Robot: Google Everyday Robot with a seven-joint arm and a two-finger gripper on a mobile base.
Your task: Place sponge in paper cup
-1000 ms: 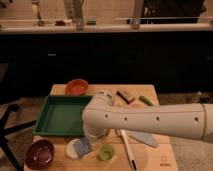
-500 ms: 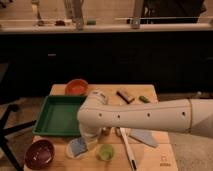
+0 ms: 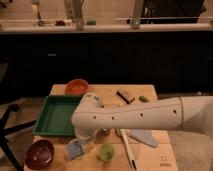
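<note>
Sponge (image 3: pixel 75 149) hangs above the counter (image 3: pixel 155 155) between maroon bowl (image 3: pixel 40 154) and green cup (image 3: pixel 106 152). Pincer (image 3: pixel 88 139), clenched on it, hangs just above it, unopened; releasing comes next. Paper cup partly seen.

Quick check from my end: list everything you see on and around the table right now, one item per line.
table: one, light wood, centre
tray: one, green, table's left side
orange bowl: one, far edge behind the tray
maroon bowl: one, near-left corner
sponge: one, pale blue-grey, right of the maroon bowl
paper cup: one, whitish, beside the sponge
green cup: one, light green, right of the sponge
cloth: one, grey-blue, triangular, right of centre
white stick: one, lying left of the cloth
dark bar: one, far side
small green item: one, beside it
arm: one, white, reaching from the right
hand: hidden below the arm's end
</note>
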